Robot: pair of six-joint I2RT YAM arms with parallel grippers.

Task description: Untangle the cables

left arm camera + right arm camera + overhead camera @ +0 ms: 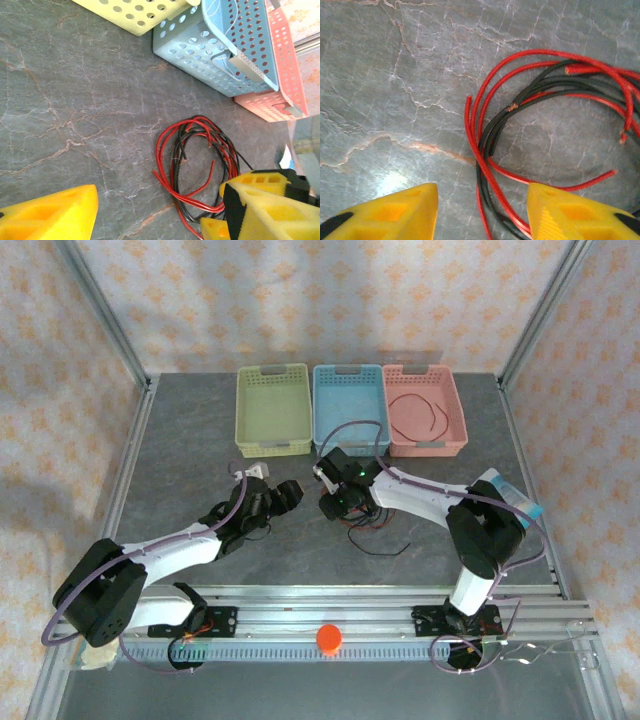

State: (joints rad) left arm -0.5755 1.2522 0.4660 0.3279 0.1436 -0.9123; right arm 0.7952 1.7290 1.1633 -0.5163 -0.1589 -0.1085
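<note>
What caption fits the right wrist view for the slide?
Right gripper, jaws open, poised over tangled red and black cables on the grey table.

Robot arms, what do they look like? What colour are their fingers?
Both arms, the left arm and right arm, have white tubes with chunky black joints. A purple cable runs along each. The fingers are blocky bright yellow, with hollow pockets and black stripes.

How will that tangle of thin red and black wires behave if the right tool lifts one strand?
Likely floppy: the tangle of thin red and black wires lies in loose curls. Probably light, being so thin. Interlaced strands may drag along together.
</note>
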